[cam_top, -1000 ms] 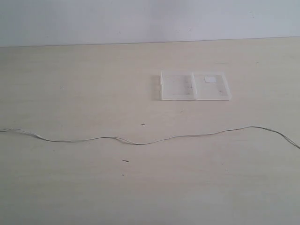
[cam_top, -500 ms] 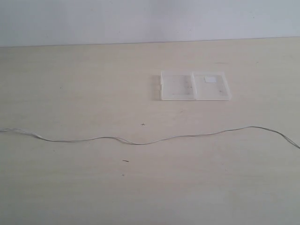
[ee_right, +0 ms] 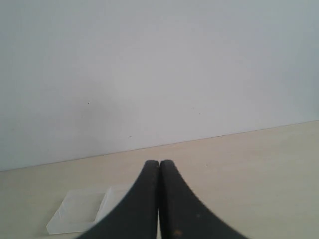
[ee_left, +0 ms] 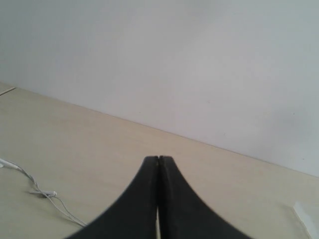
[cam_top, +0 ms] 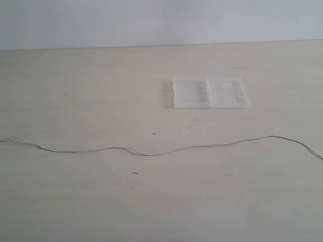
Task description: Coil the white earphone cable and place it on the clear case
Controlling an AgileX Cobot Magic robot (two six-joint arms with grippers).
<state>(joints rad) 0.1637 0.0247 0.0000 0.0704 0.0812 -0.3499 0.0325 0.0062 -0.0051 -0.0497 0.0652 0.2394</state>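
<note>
The thin white earphone cable [cam_top: 151, 154] lies stretched out, uncoiled, across the pale table [cam_top: 91, 91], well apart from the flat clear plastic case [cam_top: 210, 92]. Only the wrist views show the black left gripper [ee_left: 158, 160] and right gripper [ee_right: 159, 164] — both pressed shut, empty, pointing toward the wall.

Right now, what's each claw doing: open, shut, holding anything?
Left claw: shut, holding nothing.
Right claw: shut, holding nothing.

Whitish-grey earphone cable [cam_top: 151, 154], clear case [cam_top: 192, 93] with white label [cam_top: 226, 85], pale beige table [cam_top: 75, 101].
</note>
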